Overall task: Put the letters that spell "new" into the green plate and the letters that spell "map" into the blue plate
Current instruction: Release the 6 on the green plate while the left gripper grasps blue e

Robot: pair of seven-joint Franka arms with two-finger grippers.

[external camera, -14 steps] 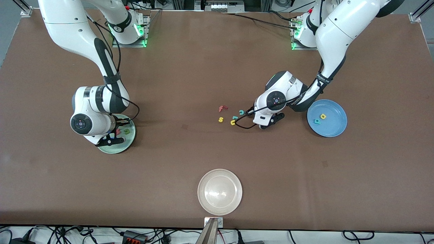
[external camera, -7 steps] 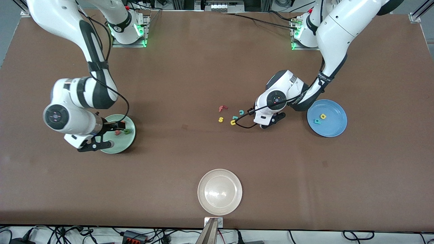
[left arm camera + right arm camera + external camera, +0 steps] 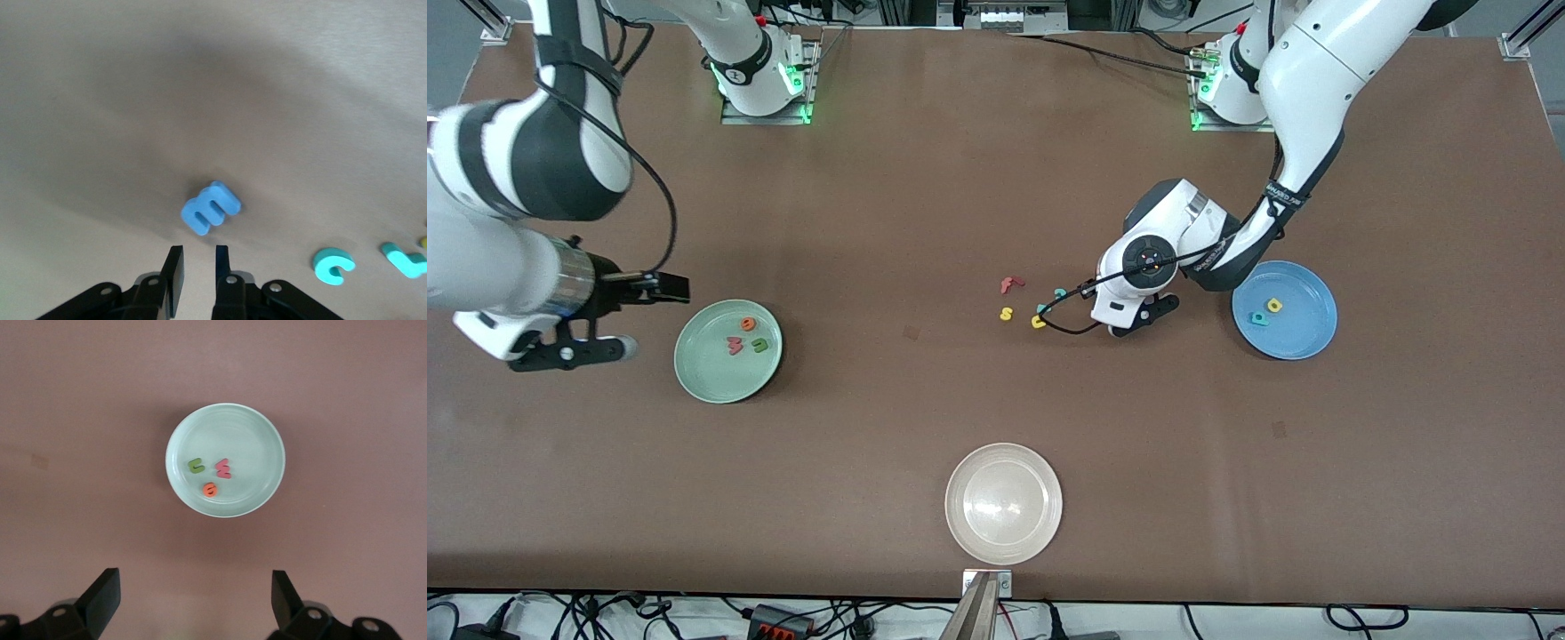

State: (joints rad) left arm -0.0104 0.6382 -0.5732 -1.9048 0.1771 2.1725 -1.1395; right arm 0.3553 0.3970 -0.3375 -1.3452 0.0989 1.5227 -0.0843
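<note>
On the plain brown table (image 3: 960, 178), the green plate (image 3: 710, 375) is filled with its three letters and the blue plate (image 3: 1303, 336) with two, so the last pick is still to be made. The right gripper (image 3: 194, 583), spread wide, is rising away from the green plate. The left gripper (image 3: 198, 257), nearly closed on nothing, is held over the blue "m" (image 3: 210, 207) lying near the blue plate; reopening is called for. Cables are strewn at the table's edge.

Three plates are sitting on the table: the green plate (image 3: 694, 373), the blue plate (image 3: 1303, 333), a whitish plate (image 3: 1003, 504). Three letters (image 3: 735, 345) are lying in the green, two letters (image 3: 1260, 318) in the blue, six loose letters (image 3: 1011, 284) mid-table.
</note>
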